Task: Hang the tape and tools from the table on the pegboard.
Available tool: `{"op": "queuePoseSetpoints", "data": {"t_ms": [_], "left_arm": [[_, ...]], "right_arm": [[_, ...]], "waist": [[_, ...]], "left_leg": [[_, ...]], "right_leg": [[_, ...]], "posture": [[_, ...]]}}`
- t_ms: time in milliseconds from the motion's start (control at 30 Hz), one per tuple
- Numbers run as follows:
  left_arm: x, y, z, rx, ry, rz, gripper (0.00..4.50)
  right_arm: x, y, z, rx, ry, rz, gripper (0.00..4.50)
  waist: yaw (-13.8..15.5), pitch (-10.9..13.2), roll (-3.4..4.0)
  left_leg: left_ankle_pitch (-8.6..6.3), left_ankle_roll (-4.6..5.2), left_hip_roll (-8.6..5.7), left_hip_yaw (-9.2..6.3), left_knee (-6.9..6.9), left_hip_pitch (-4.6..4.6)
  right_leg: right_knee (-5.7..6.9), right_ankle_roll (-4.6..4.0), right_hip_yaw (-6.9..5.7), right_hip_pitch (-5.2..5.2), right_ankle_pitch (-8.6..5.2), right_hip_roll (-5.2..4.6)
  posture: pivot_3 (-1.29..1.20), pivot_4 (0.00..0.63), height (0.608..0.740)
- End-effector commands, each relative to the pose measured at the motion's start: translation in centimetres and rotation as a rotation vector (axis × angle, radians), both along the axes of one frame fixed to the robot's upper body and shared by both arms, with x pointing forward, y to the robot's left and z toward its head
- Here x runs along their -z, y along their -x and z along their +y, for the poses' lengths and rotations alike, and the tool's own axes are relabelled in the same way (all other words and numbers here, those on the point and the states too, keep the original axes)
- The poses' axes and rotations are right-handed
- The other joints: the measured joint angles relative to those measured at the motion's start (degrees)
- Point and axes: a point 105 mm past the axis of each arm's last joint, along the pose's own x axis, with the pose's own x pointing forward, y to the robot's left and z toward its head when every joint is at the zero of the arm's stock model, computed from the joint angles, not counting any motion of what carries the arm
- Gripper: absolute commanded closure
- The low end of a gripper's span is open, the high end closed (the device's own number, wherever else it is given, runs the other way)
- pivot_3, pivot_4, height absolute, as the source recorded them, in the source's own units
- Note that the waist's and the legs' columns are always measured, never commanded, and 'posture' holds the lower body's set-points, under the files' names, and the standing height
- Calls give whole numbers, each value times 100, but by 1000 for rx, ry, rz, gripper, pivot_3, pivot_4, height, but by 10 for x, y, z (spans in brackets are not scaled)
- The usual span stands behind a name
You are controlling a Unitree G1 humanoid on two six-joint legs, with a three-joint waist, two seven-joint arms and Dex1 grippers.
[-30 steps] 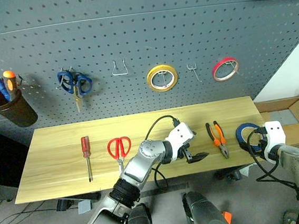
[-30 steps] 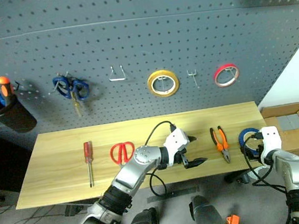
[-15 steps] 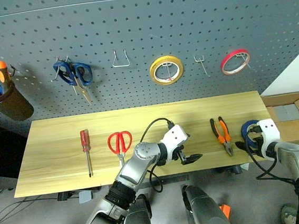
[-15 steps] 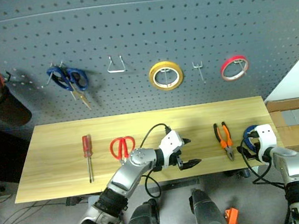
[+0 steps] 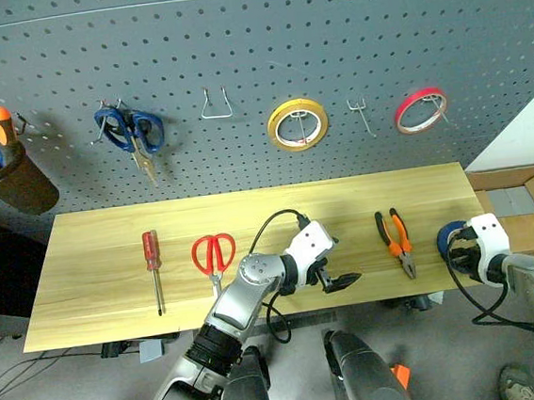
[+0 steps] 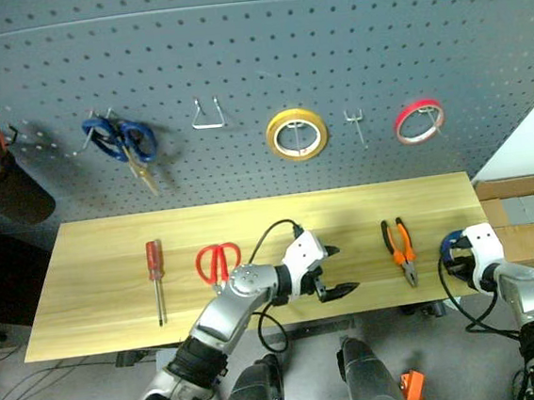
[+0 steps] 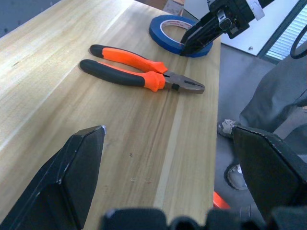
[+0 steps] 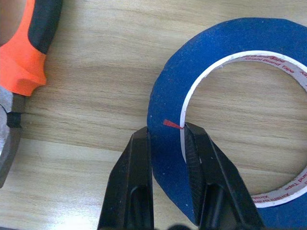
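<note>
Having closed since the earlier frame, the right gripper (image 8: pixel 167 139) pinches the blue tape's (image 8: pixel 165 96) wall for lifting; left gripper (image 7: pixel 168 163) spread, idle.

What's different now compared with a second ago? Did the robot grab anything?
Yes. The right tool has closed on the band of the blue tape, one finger inside the ring and one outside; the roll still lies on the table. The left tool stays open above the table, and the pliers, red-handled scissors and screwdriver haven't moved.
</note>
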Motion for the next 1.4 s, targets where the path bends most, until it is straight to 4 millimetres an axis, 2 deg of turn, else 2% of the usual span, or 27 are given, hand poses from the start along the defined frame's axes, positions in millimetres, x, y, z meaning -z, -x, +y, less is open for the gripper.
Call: {"op": "queuePoseSetpoints", "data": {"t_ms": [33,167,233,367,467,600,733,867,1033,1100,1233,1400], "left_arm": [[-19,3,-11,30,76,-17,0],[-27,14,-9,39,118,7,0],[-31,19,-4,31,138,19,0],[-55,44,21,-29,242,72,0],[-64,53,33,-88,261,85,0],[-89,55,55,-283,395,127,0],[-99,52,68,-392,479,180,0],[-99,46,82,-472,510,201,0],[-96,37,79,-488,501,194,0],[-99,31,75,-486,509,175,0],[-101,27,71,-477,512,160,0],[-97,25,76,-484,491,150,0]], "right_arm": [[6,3,3,-13,-2,18,4143],[-11,5,15,-37,31,-52,4143],[-22,9,29,-76,64,-100,4143],[-65,38,106,-301,198,-348,4143],[-76,54,134,-336,218,-424,4143],[-101,71,173,-391,296,-638,4143],[-110,69,182,-397,372,-756,4143],[-135,51,181,-376,457,-910,4143],[-157,27,176,-333,488,-1029,4143],[-162,16,178,-350,483,-1062,4143],[-160,6,182,-400,483,-1087,4143],[-152,-10,177,-419,469,-1036,4143]], "waist": [[-1,0,0],[-5,-2,4],[-8,-5,10],[-16,-14,24],[-8,-15,25],[60,-25,10],[111,-45,-13],[125,-67,-21],[205,-105,-35],[239,-133,-41],[261,-159,-43],[263,-164,-40]], "left_leg": [[0,0,0,0,0,0],[0,-1,1,-1,-4,-3],[-3,-7,3,-3,-6,-11],[3,-34,10,-8,-2,-45],[6,-48,14,-20,-1,-49],[4,-45,3,-20,9,-60],[4,-45,3,-28,27,-75],[6,-67,5,-44,65,-95],[-3,-51,3,-58,81,-98],[-3,-51,2,-61,83,-99],[-3,-50,1,-64,84,-99],[-5,-49,1,-67,83,-99]], "right_leg": [[0,0,1,0,0,0],[2,0,-1,-5,0,1],[8,0,-2,-15,-1,1],[29,5,-6,-57,-4,2],[30,4,-17,-64,-7,6],[17,6,-17,-64,-8,-8],[13,6,-26,-65,-7,-8],[24,6,-38,-67,-6,-6],[34,3,-46,-64,-5,-4],[34,-25,-49,-62,12,-5],[35,-28,-51,-59,14,-5],[40,-31,-54,-58,15,-6]], "posture": [[-34,353,740],[-34,338,740],[-36,330,740],[-49,307,740],[-48,298,740],[-23,275,740],[1,254,740],[19,248,740],[34,239,740],[38,238,740],[44,238,740],[49,243,740]]}}
